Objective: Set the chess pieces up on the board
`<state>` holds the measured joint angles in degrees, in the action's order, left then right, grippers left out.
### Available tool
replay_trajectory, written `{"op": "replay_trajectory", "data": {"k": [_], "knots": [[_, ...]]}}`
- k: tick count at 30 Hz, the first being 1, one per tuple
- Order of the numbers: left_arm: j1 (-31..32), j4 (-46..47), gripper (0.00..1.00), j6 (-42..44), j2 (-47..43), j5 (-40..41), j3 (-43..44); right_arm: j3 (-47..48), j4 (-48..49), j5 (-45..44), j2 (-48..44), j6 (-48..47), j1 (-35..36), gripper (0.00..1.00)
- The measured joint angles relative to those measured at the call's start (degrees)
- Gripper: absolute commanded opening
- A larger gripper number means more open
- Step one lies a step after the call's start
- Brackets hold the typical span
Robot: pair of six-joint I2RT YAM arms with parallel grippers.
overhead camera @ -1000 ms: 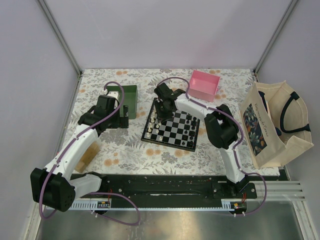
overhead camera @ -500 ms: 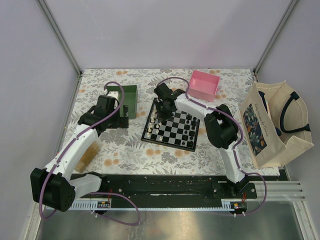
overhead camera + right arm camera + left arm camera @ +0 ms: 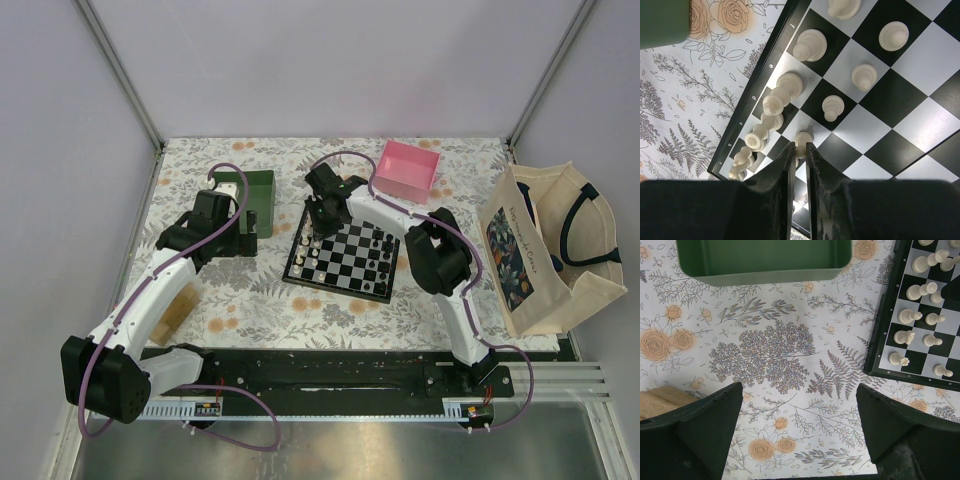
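Chess pieces (image 3: 810, 45), tiny cream-white and black figurines: cream ranks on flat black-and-white checkered board (image 3: 920, 125). Right hand (image 3: 801, 150) closed, apparently pinching cream-white pawn (image 3: 803, 138). Left hand (image 3: 799, 390) wide open over floral worktop (image 3: 765, 355). Risk: shallow tip grip slips, pawn topples close neighbours.

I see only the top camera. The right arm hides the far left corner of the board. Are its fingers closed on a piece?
Observer: Yes. In the right wrist view the right fingers are shut on a white piece over the board.
Operator: And the other arm?
Observer: The left fingers stand wide open, holding nothing, above the floral cloth.
Operator: Near the board?
Observer: Yes, one corner of it lies just beside them.
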<state>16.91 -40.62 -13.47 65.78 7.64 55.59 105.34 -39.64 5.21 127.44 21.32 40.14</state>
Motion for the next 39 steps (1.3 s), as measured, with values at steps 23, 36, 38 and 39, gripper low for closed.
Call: {"op": "replay_trajectory", "data": {"k": [23, 36, 38, 39], "knots": [[0.0, 0.0, 0.99, 0.02, 0.0, -0.02, 0.0, 0.17, 0.0, -0.2, 0.15, 0.17, 0.0, 0.36], [0.0, 0.0, 0.99, 0.02, 0.0, -0.02, 0.0, -12.41, 2.69, -1.01, -10.88, 0.85, 0.07, 0.38], [0.0, 0.0, 0.99, 0.02, 0.0, -0.02, 0.0, -13.81, 3.3, -0.92, -12.15, 1.18, 0.26, 0.39], [0.0, 0.0, 0.99, 0.02, 0.0, -0.02, 0.0, -14.49, 3.61, -0.72, -12.63, 1.29, 0.48, 0.39]]}}
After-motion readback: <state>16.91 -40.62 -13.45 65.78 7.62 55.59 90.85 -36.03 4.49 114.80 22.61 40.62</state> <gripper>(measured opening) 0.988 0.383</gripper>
